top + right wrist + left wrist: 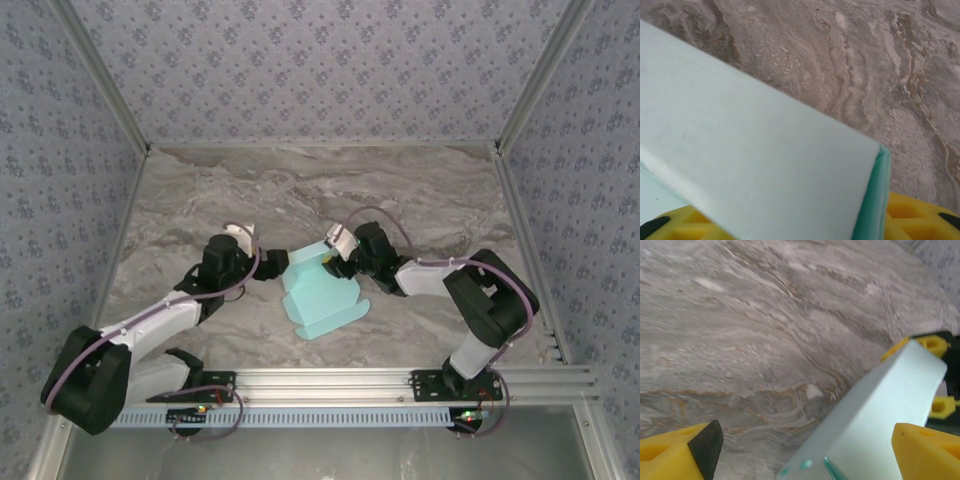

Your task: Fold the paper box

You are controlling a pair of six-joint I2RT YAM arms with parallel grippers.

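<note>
The paper box (322, 297), mint card partly folded with flaps spread, lies on the marble table between the two arms. My left gripper (272, 262) is at its left far corner and stands open. In the left wrist view its fingers are wide apart, and a raised panel of the paper box (880, 410) sits between them, close to the right finger (925, 450). My right gripper (335, 258) is at the box's far end. In the right wrist view the paper box (755, 150) lies across the right gripper (795, 231), whose yellow fingers (920, 220) flank it. Grip or gap is hidden.
The marble table (300, 190) stretches behind the box to patterned walls (320, 70) on three sides. An aluminium rail (350, 385) with the arm bases runs along the near edge. The right gripper's yellow fingers (934, 343) straddle the panel's far end.
</note>
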